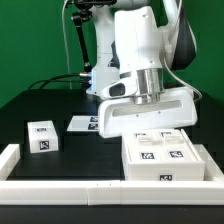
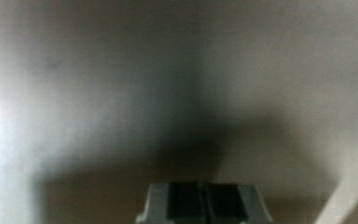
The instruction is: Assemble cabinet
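Observation:
The cabinet [image 1: 163, 160] is a white box with black-and-white tags on its top and front, at the front of the exterior view's right. My gripper [image 1: 147, 131] is tilted a little off straight down at the cabinet's rear top edge; the wide white hand hides its fingertips in this view. In the wrist view the fingers [image 2: 179, 200] stand side by side with only a thin line between their dark pads, so the gripper [image 2: 202, 202] looks shut with nothing seen between them. A blurred grey-white surface [image 2: 176, 90] fills the rest of that view, very close.
A small white tagged block [image 1: 42, 137] sits on the black table at the exterior view's left. The marker board [image 1: 84, 123] lies behind it near the arm's base. A white rail [image 1: 70, 185] runs along the front and left edges.

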Tool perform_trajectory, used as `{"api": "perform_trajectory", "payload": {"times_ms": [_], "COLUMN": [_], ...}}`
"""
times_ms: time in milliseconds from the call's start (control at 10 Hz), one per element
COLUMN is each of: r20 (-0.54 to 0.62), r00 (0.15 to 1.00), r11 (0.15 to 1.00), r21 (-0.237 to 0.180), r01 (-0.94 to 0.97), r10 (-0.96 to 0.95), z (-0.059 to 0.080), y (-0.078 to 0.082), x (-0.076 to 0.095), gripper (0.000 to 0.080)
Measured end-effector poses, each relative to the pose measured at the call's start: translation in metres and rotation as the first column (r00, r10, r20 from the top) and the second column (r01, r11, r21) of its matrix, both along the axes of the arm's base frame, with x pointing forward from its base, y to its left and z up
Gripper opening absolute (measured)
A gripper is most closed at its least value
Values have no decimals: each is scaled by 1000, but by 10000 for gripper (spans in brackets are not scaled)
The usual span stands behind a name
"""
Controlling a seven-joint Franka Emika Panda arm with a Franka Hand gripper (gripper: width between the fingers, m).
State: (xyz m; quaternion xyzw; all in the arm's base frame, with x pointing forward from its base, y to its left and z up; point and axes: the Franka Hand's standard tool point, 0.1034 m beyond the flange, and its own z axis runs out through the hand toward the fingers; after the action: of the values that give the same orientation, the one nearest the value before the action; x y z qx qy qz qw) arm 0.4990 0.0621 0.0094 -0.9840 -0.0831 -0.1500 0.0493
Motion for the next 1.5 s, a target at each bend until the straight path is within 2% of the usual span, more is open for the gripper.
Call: {"api": "perform_trajectory", "payload": {"times_ms": [300,600,900,1100,1200,1300,1500], "r20": [-10,-30,-79,-100,-64,-84,-82], "r00": [1000,999,996,993,996,994,994], "r11": [1000,999,999,998,998,997,997], "r21": [-9,-17,-12,-8,-14,-14,-14], "r01": [-19,-40,-52,-62,-69,-74,-73], "r10": [19,39,51,61,68,73,72], "z": [29,70,92,96,88,83,84], "y": [0,1,2,6,13,14,13], "x": [1,12,24,27,19,12,13], "gripper": [2,2,2,2,2,2,2]}}
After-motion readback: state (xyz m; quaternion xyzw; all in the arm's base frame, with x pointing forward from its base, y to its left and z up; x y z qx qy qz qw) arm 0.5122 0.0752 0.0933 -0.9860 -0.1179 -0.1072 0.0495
